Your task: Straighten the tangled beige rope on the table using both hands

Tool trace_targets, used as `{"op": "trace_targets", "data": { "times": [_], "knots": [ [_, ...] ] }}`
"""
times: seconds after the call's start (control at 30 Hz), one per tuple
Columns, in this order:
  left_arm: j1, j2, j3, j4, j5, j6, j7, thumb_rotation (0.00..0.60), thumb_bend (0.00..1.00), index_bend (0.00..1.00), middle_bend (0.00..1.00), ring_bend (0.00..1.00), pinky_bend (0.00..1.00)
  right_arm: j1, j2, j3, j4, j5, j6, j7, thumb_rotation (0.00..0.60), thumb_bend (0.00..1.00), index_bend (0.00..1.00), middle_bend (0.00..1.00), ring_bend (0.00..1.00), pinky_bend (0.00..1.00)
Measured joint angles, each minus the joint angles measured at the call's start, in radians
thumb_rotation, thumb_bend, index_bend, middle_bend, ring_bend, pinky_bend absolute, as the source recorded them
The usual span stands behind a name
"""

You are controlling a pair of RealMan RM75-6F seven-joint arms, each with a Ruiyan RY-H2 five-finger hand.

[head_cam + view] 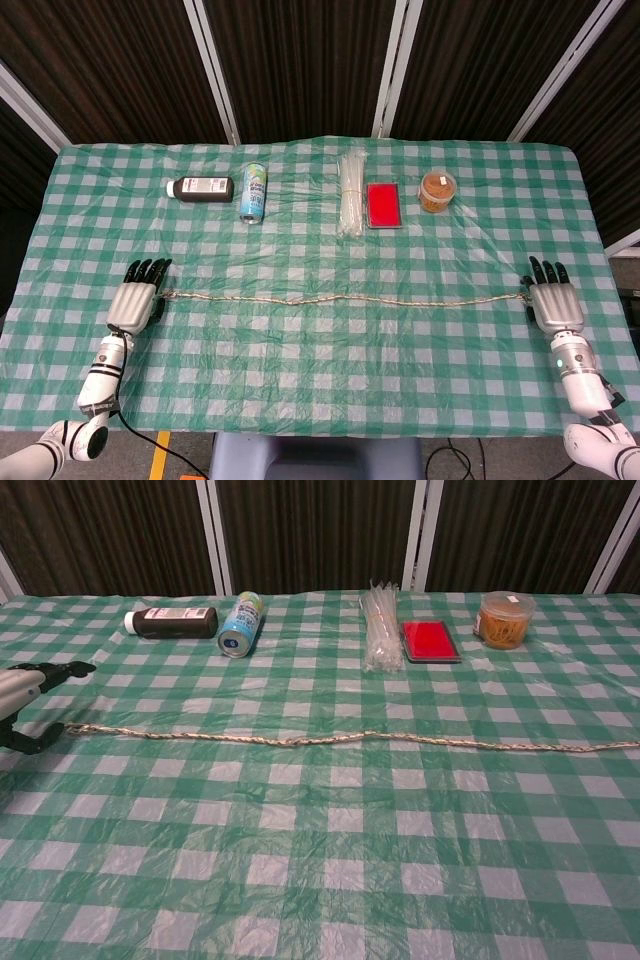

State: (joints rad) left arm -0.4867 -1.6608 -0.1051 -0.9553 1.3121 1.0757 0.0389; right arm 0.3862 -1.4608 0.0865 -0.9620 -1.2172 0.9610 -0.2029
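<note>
Beige rope lies across frame centre, nearly straight with slight waves mid-span. Left hand has fingers spread, rope end free beside it. Right hand: grip undeterminable. Advice: lift both hands away vertically, avoiding dragging the ends.

Each hand, left and right, shows silver-grey backs, black fingers, seemingly white-and-black wrists.

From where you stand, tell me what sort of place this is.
Probably a robot test bench, not a home: a table under a green checked cloth, dark panelled walls behind, and assorted props like a rope and a drink can.
</note>
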Motion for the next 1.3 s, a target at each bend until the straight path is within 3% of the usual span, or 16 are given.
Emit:
{"op": "trace_targets", "data": {
  "times": [0.13, 0.2, 0.27, 0.47, 0.7, 0.9, 1.1, 1.3],
  "knots": [
    [0.014, 0.026, -0.002, -0.043, 0.003, 0.02, -0.005, 0.6, 0.48, 0.0, 0.01, 0.0, 0.03, -0.006, 0.016, 0.002, -0.026, 0.0, 0.007, -0.003, 0.6, 0.58, 0.17, 0.0, 0.0, 0.0],
    [0.023, 0.051, -0.002, -0.076, 0.008, 0.038, -0.007, 0.6, 0.46, 0.0, 0.0, 0.0, 0.03, -0.012, 0.029, 0.003, -0.049, -0.002, 0.02, 0.003, 0.6, 0.52, 0.05, 0.0, 0.0, 0.0],
    [0.033, 0.079, -0.001, -0.112, 0.013, 0.055, -0.01, 0.6, 0.45, 0.0, 0.0, 0.0, 0.03, -0.021, 0.046, 0.004, -0.078, -0.009, 0.041, 0.013, 0.6, 0.48, 0.0, 0.0, 0.0, 0.0],
    [0.092, 0.215, 0.014, -0.285, 0.046, 0.148, -0.027, 0.6, 0.45, 0.0, 0.0, 0.0, 0.02, -0.077, 0.125, 0.001, -0.226, -0.068, 0.192, 0.062, 0.6, 0.43, 0.0, 0.0, 0.0, 0.0],
    [0.225, 0.414, 0.085, -0.513, 0.153, 0.346, -0.052, 0.6, 0.45, 0.0, 0.0, 0.0, 0.0, -0.212, 0.223, -0.026, -0.449, -0.182, 0.499, 0.078, 0.6, 0.43, 0.0, 0.0, 0.0, 0.0],
    [0.353, 0.437, 0.131, -0.521, 0.195, 0.503, -0.012, 0.6, 0.45, 0.0, 0.0, 0.0, 0.0, -0.366, 0.268, -0.074, -0.572, -0.262, 0.701, 0.027, 0.6, 0.42, 0.0, 0.0, 0.0, 0.0],
    [0.373, 0.45, 0.142, -0.517, 0.205, 0.496, 0.015, 0.6, 0.45, 0.0, 0.0, 0.0, 0.0, -0.387, 0.293, -0.102, -0.608, -0.305, 0.696, 0.004, 0.6, 0.42, 0.0, 0.0, 0.0, 0.0],
    [0.378, 0.464, 0.147, -0.527, 0.226, 0.481, -0.002, 0.6, 0.45, 0.0, 0.0, 0.0, 0.0, -0.394, 0.304, -0.097, -0.616, -0.306, 0.681, 0.009, 0.6, 0.42, 0.0, 0.0, 0.0, 0.0]
  ]
}}
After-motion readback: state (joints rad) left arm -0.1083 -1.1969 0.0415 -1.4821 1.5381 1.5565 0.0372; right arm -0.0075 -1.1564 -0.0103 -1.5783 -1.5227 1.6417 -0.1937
